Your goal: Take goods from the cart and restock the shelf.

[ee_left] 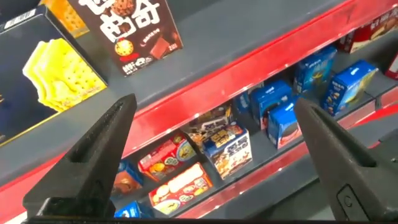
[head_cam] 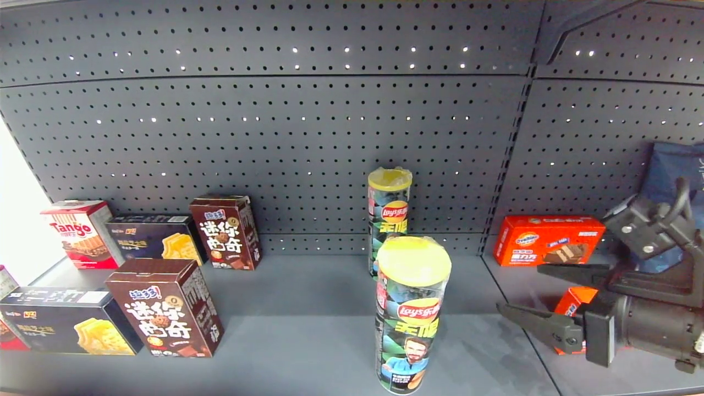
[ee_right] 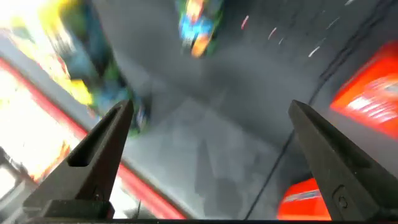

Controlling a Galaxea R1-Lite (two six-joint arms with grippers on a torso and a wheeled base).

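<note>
Standing upright at the shelf (head_cam: 308, 335) front, a yellow-lidded chip canister (head_cam: 412, 319) is sitting before its twin (head_cam: 389, 214), likely light, stiff and slick, best gripped mid-body. The right gripper (head_cam: 521, 288) is hovering beside it, spread wide and empty; the left gripper (ee_left: 212, 102) is gaping likewise.

Right pincer (head_cam: 521, 289), at 4 o'clock in the head view: two matte black tapered fingers (head_cam: 539, 324) on a dark grey cylindrical wrist barrel (head_cam: 654, 324). Grey bracket (head_cam: 643, 225) at 12 o'clock of the barrel, bright screw heads (head_cam: 648, 248); black cable loop (head_cam: 682, 198) above. Left pincer (ee_left: 214, 102): matching black wedge fingers
</note>
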